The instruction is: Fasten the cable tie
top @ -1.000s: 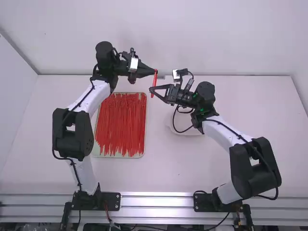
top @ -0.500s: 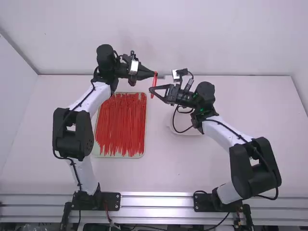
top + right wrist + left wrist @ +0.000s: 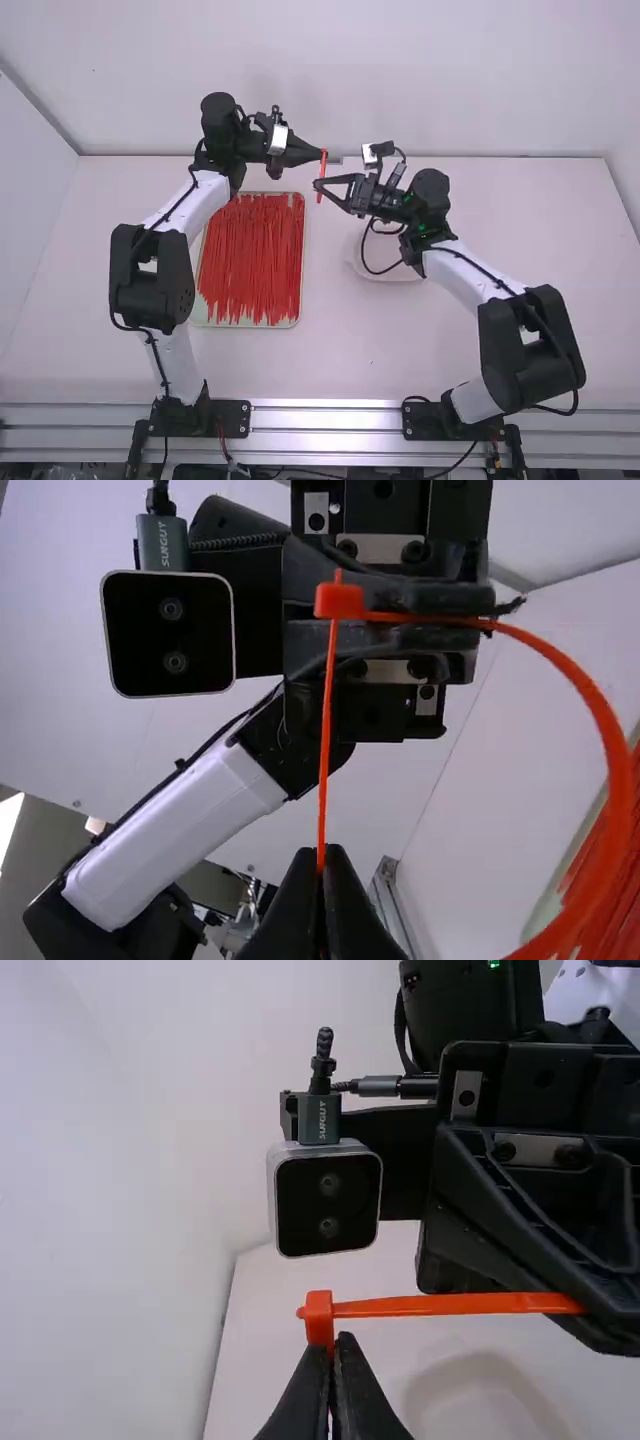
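A tray (image 3: 250, 325) heaped with spare red cable ties (image 3: 250, 258) lies on the white table (image 3: 560, 210), below the left gripper (image 3: 322, 153) and nearer the bases. A white dish (image 3: 382, 262) sits below the right gripper (image 3: 321, 184).

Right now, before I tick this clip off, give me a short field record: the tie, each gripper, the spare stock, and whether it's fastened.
cable tie: red, held above the table between both grippers
left gripper: fingers shut on the cable tie, right by its head
right gripper: fingers shut on the strap, away from the head
tray: on the table by the left arm, full of loose red ties
fastened: cannot tell
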Robot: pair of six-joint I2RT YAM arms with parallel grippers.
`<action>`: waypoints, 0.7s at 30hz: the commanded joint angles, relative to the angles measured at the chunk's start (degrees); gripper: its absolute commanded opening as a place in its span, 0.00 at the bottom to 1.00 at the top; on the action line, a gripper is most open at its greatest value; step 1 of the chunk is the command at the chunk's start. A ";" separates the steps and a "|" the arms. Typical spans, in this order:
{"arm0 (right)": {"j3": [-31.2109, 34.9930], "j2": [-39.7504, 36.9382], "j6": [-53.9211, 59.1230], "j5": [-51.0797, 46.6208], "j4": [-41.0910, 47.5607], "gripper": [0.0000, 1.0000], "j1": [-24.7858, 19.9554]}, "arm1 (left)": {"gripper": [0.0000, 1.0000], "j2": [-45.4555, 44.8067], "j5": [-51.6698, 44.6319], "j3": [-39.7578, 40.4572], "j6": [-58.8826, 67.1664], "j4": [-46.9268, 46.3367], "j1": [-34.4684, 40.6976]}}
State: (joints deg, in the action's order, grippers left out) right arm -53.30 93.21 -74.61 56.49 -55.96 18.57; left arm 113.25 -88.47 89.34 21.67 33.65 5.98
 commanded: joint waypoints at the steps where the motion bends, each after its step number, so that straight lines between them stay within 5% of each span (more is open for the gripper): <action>1: -1.49 0.11 0.33 -0.15 -0.42 0.00 -0.31 | 0.01 0.11 -1.31 -0.22 1.68 -0.33 0.02; 21: -1.66 0.11 1.57 -4.50 -0.76 0.00 -1.75 | 0.02 0.11 -1.31 -0.59 1.86 -3.39 0.87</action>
State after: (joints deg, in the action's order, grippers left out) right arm -53.30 93.21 -73.28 53.34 -56.38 17.91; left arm 113.25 -88.07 89.34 21.67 30.50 6.66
